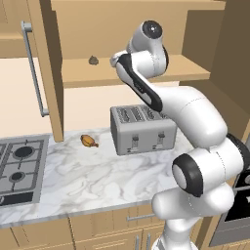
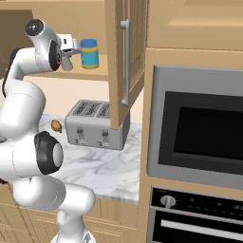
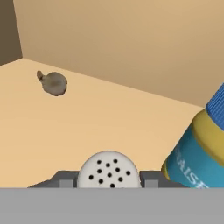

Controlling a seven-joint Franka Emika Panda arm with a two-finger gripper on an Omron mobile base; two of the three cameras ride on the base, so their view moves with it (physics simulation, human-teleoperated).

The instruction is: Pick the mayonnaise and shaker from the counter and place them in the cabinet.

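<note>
Shaker (image 3: 109, 169) sits right between the two dark finger tips in the hand view, its pale perforated cap poking up with one tip pressed against each side, so the gripper (image 3: 109, 180) is clamped on it. From the right base view the gripper (image 2: 71, 53) is up inside the cabinet (image 2: 127, 57), just above the shelf, with the mayonnaise (image 2: 89, 53) standing upright on that shelf just beside it, on the door side. In the hand view the mayonnaise (image 3: 199, 151) looms close beside the held shaker, blue lid above its yellow and blue bands. Farther back on the shelf lies a small brownish lump (image 3: 52, 82), well apart from both; the left base view shows it (image 1: 93, 60) too. Down on the counter (image 1: 93, 178) stand a toaster (image 1: 142, 128) and a small orange-brown item (image 1: 88, 141) near it.
</note>
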